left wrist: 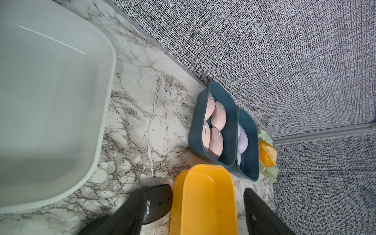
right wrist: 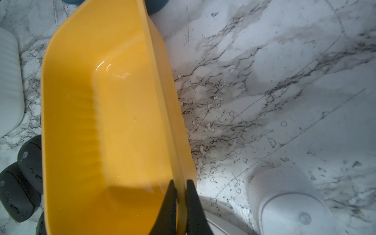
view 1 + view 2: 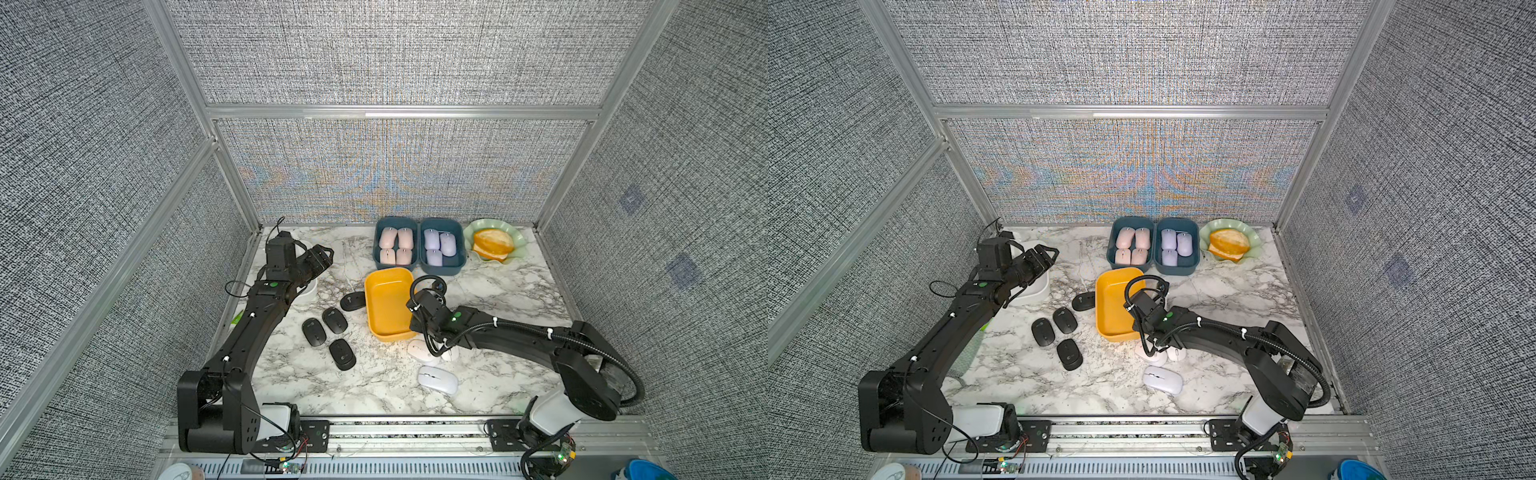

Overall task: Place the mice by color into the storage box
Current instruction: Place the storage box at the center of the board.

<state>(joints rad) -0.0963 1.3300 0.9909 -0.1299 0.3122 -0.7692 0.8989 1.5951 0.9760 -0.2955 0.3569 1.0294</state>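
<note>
Four black mice are left loose on the tabletop, one of them just beside the left wall of the yellow box. Three white mice are grouped near that box's front end, two of them partly hidden under the right arm. Four pink mice are already seated in one teal box, and three lilac mice in the neighbouring teal box.

The yellow box is empty. Its right wall is pinched between the jaws of the right gripper, which are clamped on the thin rim. Whether the box is raised off the tabletop cannot be told. The jaws of the left gripper are held apart and empty above the white box, which is also empty, at the back left.

A hold on one thin wall is judged precarious. The box could be twisted or let slip if it is moved quickly. The black mouse beside it could be knocked away, and the white mice could be swept by the low right forearm. The bread roll in its green dish is to be left alone.
</note>
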